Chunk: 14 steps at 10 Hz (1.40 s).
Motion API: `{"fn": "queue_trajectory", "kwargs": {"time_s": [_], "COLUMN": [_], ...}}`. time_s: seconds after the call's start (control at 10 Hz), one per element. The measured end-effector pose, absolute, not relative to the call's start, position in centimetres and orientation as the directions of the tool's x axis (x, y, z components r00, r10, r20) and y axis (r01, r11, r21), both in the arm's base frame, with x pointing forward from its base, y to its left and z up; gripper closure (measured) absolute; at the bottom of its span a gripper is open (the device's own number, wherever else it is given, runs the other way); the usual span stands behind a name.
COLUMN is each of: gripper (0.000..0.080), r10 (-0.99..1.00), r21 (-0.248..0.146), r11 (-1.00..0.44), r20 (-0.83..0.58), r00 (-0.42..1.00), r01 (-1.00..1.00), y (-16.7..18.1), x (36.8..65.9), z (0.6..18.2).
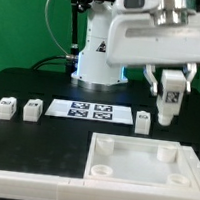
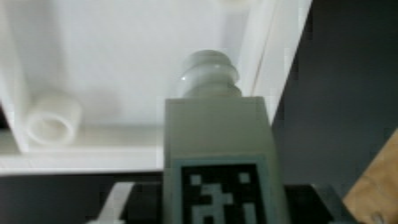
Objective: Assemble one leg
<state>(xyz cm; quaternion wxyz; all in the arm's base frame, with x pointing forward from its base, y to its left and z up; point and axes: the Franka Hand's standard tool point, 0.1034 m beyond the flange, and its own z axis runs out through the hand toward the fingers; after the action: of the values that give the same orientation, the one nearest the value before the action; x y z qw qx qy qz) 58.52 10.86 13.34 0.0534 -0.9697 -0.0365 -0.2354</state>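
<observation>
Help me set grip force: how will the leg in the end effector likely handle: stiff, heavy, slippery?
Probably stiff: the leg looks like a solid moulded block and shows no deformation in the end effector. It is likely light, being small beside the tray. Its smooth white faces may be somewhat slippery, and it might tip if stood on its narrow round tip.

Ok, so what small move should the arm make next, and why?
Probably slide the leg sideways over the tray's corner socket before lowering. The gripper holds it above the tray, but in the wrist view its tip sits beside the socket, not over it.
</observation>
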Motion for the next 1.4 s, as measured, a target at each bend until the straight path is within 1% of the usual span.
{"fn": "queue_trajectory", "kwargs": {"time_s": [0.2,0.4,0.7,0.8,0.9,1.0,1.1,1.4], "gripper": [0.0511,0.0511,0.0511,0.0511,0.0511,0.0511,0.0511,0.0511], "r10": [0.047,0.049,0.049,0.045,0.040,0.036,0.034,0.036], "r21": [-0.098,-0.093,-0.094,-0.091,-0.088,-0.088,-0.088,-0.087], "r11": [-0.990,-0.990,-0.990,-0.991,-0.991,-0.992,-0.992,-0.992], "r20": [0.474,0.473,0.474,0.496,0.505,0.508,0.507,0.494], "r00": [0.879,0.880,0.879,0.867,0.862,0.860,0.861,0.869], "r01": [0.106,0.106,0.105,0.103,0.098,0.094,0.091,0.091], "y": [12.1,11.8,11.8,11.7,11.4,11.3,11.1,11.3], "x": [62.8,62.0,62.0,62.4,63.3,64.1,64.4,63.9], "z": [15.1,14.4,14.3,14.0,13.0,12.6,12.2,9.9]}}
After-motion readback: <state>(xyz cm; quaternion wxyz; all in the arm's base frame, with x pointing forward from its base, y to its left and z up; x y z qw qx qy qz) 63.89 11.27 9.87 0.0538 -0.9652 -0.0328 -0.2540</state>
